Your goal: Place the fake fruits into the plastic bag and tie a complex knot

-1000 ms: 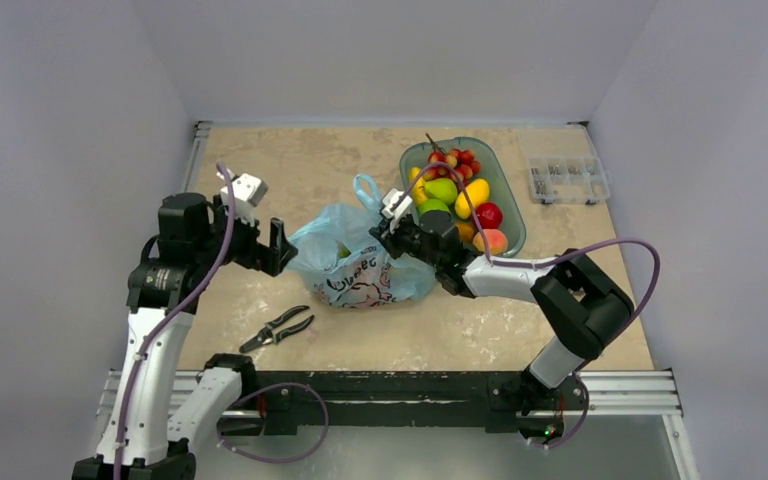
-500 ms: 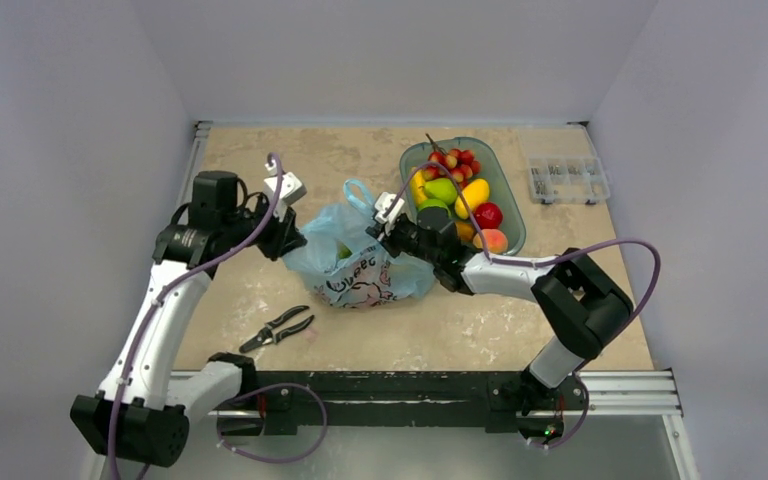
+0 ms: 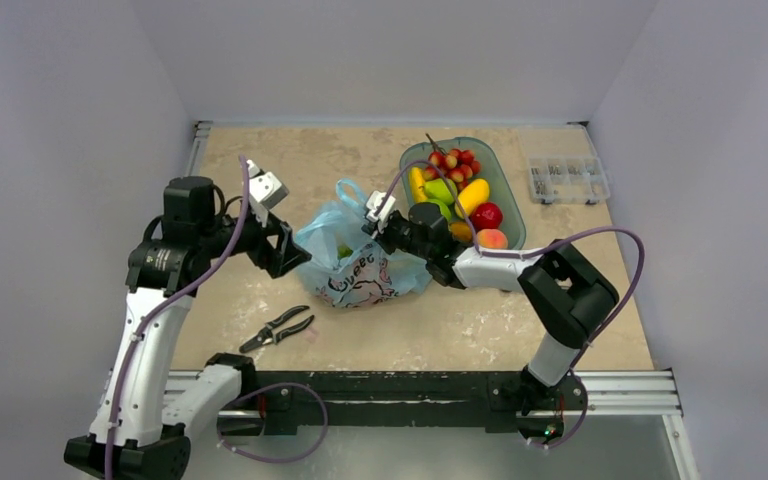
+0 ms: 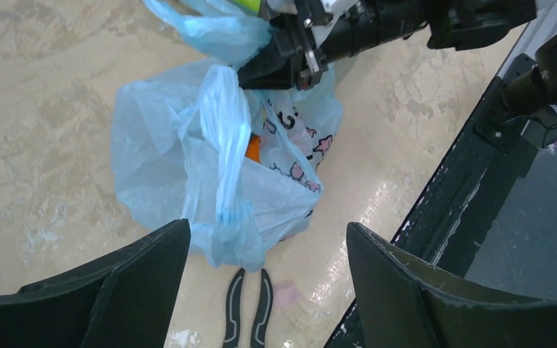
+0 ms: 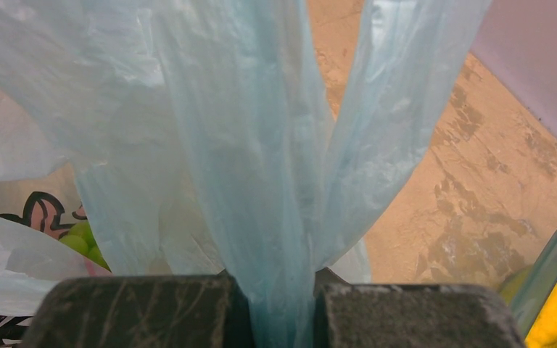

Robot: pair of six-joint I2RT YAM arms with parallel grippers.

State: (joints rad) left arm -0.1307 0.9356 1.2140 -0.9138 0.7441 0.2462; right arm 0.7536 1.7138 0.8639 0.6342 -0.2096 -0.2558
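A pair of pliers is seen nearest the arm bases, lying on the tabletop apart from everything else. Just beyond it, the left gripper is held spread wide and empty at the left flank of the plastic bag. Whether the plastic is touched there cannot be told.

The bag is set near the middle of the tabletop, its top drawn upward. Through the thin plastic a green fruit is glimpsed in the right wrist view and an orange fruit in the left wrist view.

At the bag's upper right, a bunched strip of its handle is clenched in the right gripper, the jaws pressed tight on the blue plastic. A second handle loop is seen standing free just behind.

Farther back on the right, a teal dish is found with more fruits heaped in it, red, yellow, green and peach-coloured ones among them. A clear parts box is placed beyond it, toward the right edge.
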